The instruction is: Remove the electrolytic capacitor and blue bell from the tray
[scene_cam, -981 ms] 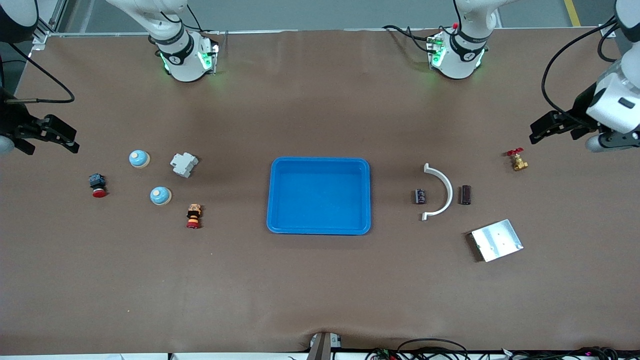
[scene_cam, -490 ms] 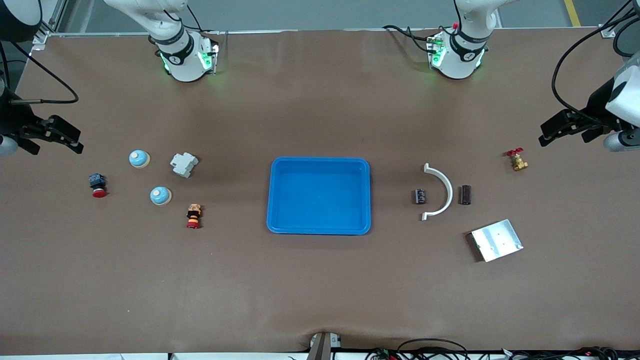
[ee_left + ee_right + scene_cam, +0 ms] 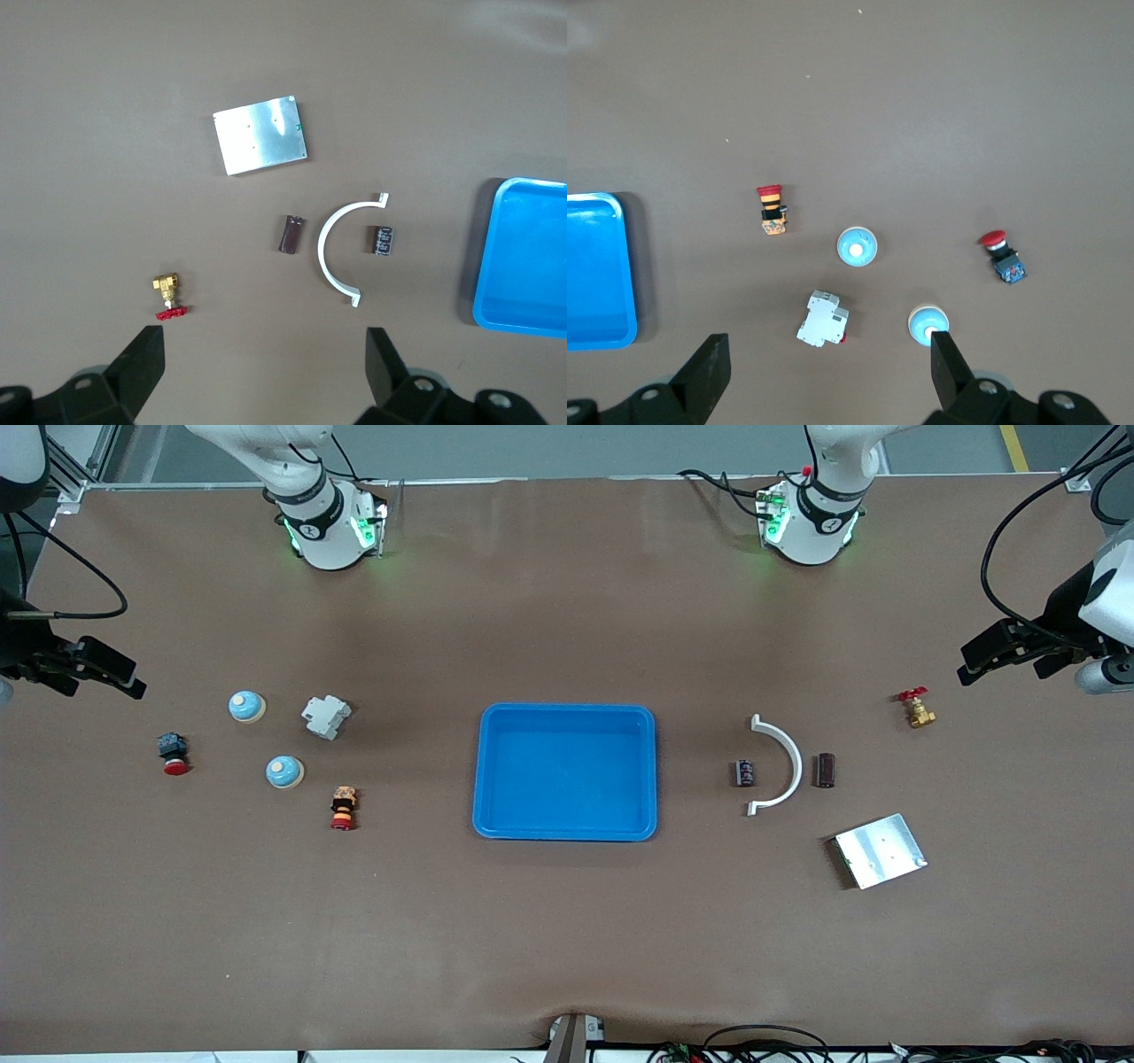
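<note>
Front view first: both arms are raised over the outer ends of the brown table (image 3: 567, 939), and neither carries anything. The left gripper (image 3: 983, 662) hangs over the left arm's end, fingers spread apart and empty, above the bare table just farther from the camera than the brass valve with the red handle (image 3: 917, 709). Two capacitors lie well apart from that gripper, toward the middle of the table: a dark capacitor (image 3: 826, 770) just beside the outer curve of the white curved bracket (image 3: 780, 763), and a second capacitor with a pale label (image 3: 745, 772) inside the curve, on the side of the blue tray (image 3: 567, 828). A metal plate (image 3: 880, 850) lies nearer the camera than both.

The right gripper (image 3: 113, 673) hangs over the right arm's end, jaws likewise wide and empty. Two blue bells sit near it: one bell (image 3: 246, 706) lies beside the white circuit breaker (image 3: 325, 716), and the other bell (image 3: 284, 771) is nearer the camera. A red push button (image 3: 174, 753) lies closer to the table's end, just nearer the camera than the gripper, and a striped red, black and orange button (image 3: 343, 808) lies nearer the camera, on the tray side of the second bell.

The tray sits at the table's centre, between the two groups, with nothing in it.
</note>
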`<act>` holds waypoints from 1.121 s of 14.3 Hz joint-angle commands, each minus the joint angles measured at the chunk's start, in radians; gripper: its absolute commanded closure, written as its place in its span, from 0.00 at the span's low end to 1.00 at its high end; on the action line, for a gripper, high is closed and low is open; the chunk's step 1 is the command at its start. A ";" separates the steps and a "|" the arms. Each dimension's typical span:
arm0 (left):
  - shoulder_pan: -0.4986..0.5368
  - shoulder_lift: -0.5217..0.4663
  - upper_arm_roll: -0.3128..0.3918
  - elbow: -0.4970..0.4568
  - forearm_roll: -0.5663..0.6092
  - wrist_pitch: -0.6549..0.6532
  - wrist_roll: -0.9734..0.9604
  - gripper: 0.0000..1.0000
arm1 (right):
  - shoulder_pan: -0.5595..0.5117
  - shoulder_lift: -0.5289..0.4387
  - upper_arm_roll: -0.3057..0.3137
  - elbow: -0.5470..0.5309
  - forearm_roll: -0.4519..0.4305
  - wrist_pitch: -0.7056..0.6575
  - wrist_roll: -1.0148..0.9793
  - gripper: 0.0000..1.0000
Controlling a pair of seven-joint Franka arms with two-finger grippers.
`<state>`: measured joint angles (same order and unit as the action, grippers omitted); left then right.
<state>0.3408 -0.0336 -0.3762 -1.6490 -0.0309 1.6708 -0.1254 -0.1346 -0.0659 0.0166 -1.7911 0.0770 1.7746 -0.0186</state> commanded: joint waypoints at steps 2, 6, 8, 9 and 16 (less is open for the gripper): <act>-0.005 0.009 0.000 0.026 -0.009 -0.025 -0.010 0.00 | -0.007 -0.023 -0.014 -0.030 0.026 -0.006 0.020 0.00; -0.075 0.000 0.057 0.028 -0.006 -0.029 -0.011 0.00 | -0.002 -0.026 -0.012 -0.028 0.024 -0.026 0.019 0.00; -0.164 0.001 0.153 0.028 -0.006 -0.029 -0.010 0.00 | 0.001 -0.025 -0.004 -0.027 0.018 -0.026 0.017 0.00; -0.199 0.003 0.199 0.028 -0.006 -0.029 -0.010 0.00 | 0.010 -0.025 -0.003 -0.028 0.014 -0.027 0.016 0.00; -0.399 0.008 0.419 0.029 -0.006 -0.029 -0.008 0.00 | 0.030 -0.038 0.005 -0.021 -0.075 -0.070 0.072 0.00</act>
<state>-0.0244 -0.0335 0.0029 -1.6420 -0.0309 1.6634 -0.1265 -0.1064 -0.0758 0.0195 -1.8020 0.0185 1.7214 0.0112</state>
